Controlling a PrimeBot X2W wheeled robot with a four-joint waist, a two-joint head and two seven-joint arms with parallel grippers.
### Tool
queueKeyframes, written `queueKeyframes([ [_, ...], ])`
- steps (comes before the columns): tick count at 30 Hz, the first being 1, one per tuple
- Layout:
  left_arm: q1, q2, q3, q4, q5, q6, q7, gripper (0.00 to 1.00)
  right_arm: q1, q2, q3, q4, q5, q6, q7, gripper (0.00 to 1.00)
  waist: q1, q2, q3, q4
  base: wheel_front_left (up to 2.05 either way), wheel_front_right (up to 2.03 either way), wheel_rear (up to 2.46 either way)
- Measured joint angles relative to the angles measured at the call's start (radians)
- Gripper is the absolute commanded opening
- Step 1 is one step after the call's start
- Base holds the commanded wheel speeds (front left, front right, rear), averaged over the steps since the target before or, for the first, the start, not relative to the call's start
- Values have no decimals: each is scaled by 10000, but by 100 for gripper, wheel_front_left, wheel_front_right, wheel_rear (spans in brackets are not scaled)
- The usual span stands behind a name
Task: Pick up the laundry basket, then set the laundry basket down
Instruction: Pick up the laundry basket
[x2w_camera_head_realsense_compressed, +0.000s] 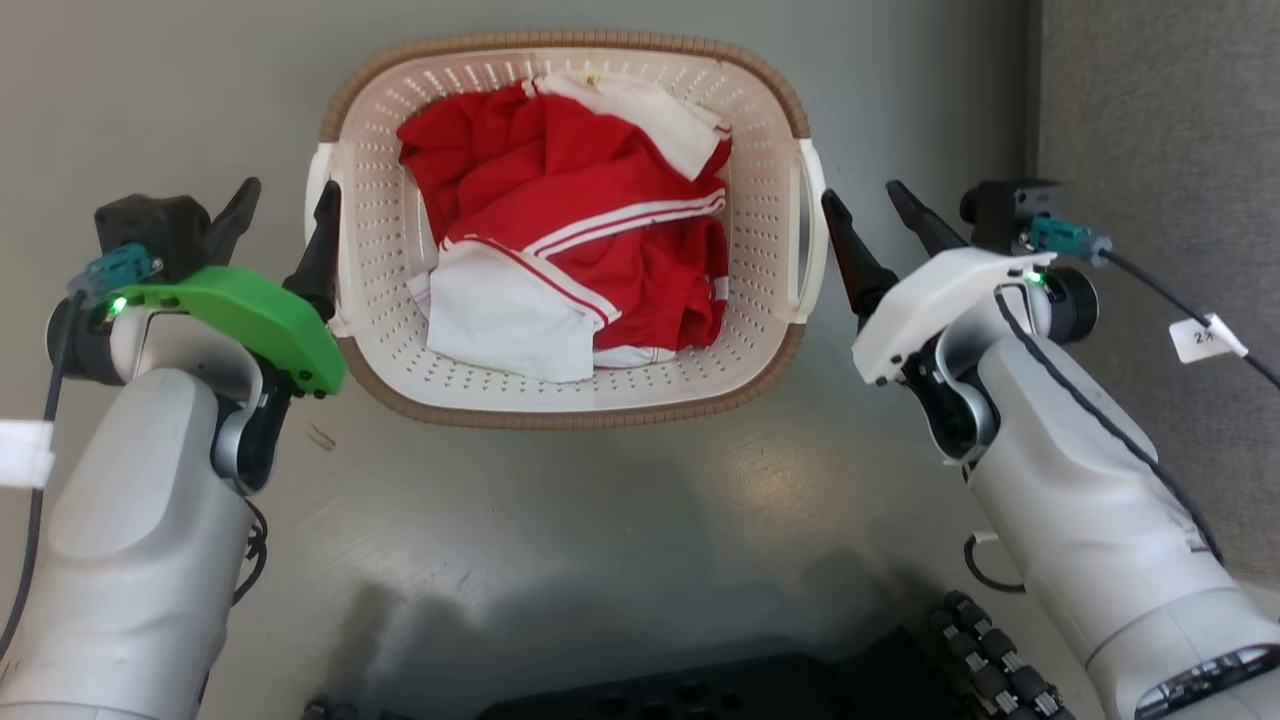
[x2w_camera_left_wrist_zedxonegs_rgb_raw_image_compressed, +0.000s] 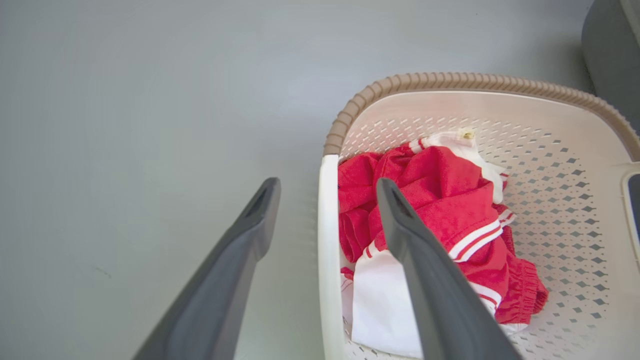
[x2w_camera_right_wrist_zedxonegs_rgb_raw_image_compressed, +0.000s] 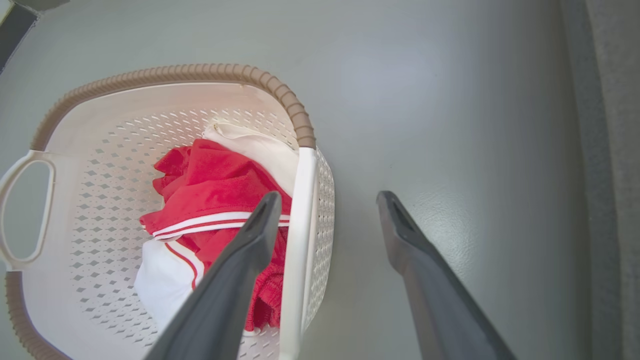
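Grey floor (x2w_camera_head_realsense_compressed: 600, 520), with the laundry basket (x2w_camera_head_realsense_compressed: 560, 415) sitting on it, centred ahead. Red and white clothes (x2w_camera_head_realsense_compressed: 570, 220) are heaped inside. Left gripper (x2w_camera_head_realsense_compressed: 288, 190) and right gripper (x2w_camera_head_realsense_compressed: 860, 192) flank it, both spread wide and empty.

Step, as judged: pre-grasp for the lift. Next move calls for both to close on the handles together, then raise level.

Wrist views show what the head view leaves unclear: left handle (x2w_camera_left_wrist_zedxonegs_rgb_raw_image_compressed: 327, 250) and right handle (x2w_camera_right_wrist_zedxonegs_rgb_raw_image_compressed: 299, 240) each lie between the fingers, one finger over the clothes, one outside.
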Motion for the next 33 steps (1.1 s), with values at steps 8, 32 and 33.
queueKeyframes([
  [8, -545, -38, -721, 692, -284, 0, 330, 100, -576, -12, 614, 522, 876, 0, 184, 100, 0, 0, 653, 52, 0, 0, 0],
  [32, -1710, -253, -2092, 1718, -1499, 6, 316, 0, -1740, -10, 1967, 1325, 2282, -207, 48, 0, -1, 0, 1335, 290, 0, 0, 0],
  [33, -1710, -290, -2138, 1783, -1601, 13, 265, 0, -1746, 0, 2025, 1369, 2337, -215, 12, 0, -1, 0, 1312, 293, 0, 0, 0],
])
